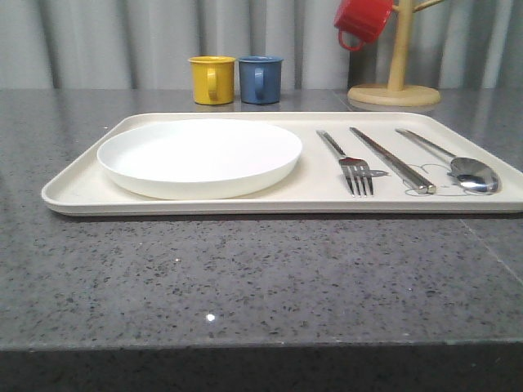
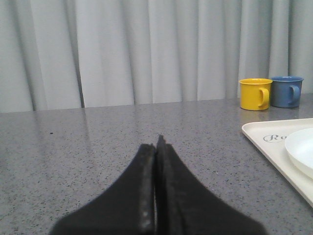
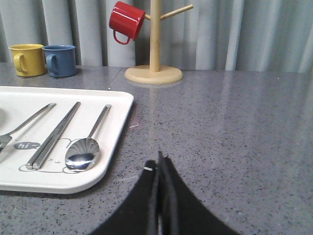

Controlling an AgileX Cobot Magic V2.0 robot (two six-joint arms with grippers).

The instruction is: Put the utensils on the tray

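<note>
The cream tray (image 1: 204,204) lies flat on the grey speckled counter (image 1: 245,278), its long side across the front view, and all the utensils rest inside its low rim. The round white plate (image 1: 199,155) takes up the tray's left half. To its right lie the fork (image 1: 347,160), the pair of chopsticks (image 1: 392,159) and the spoon (image 1: 453,161), side by side and slightly apart, their handles pointing away towards the back of the counter, with the fork tines and the spoon bowl at the near end. The chopsticks lie close together as a pair. Behind the tray, near the curtain (image 1: 122,41), a yellow mug (image 1: 212,79) and a blue mug (image 1: 260,78) stand upright just beside each other. Further right a wooden mug tree (image 1: 395,77) stands on its round base, with a red mug (image 1: 362,20) hanging from one peg. The left gripper (image 2: 156,161) sits over bare counter off the tray's left edge, its black fingers pressed together with nothing between them. The right gripper (image 3: 160,181) sits over bare counter just off the tray's right corner near the spoon, its fingers likewise pressed together and holding nothing
</note>
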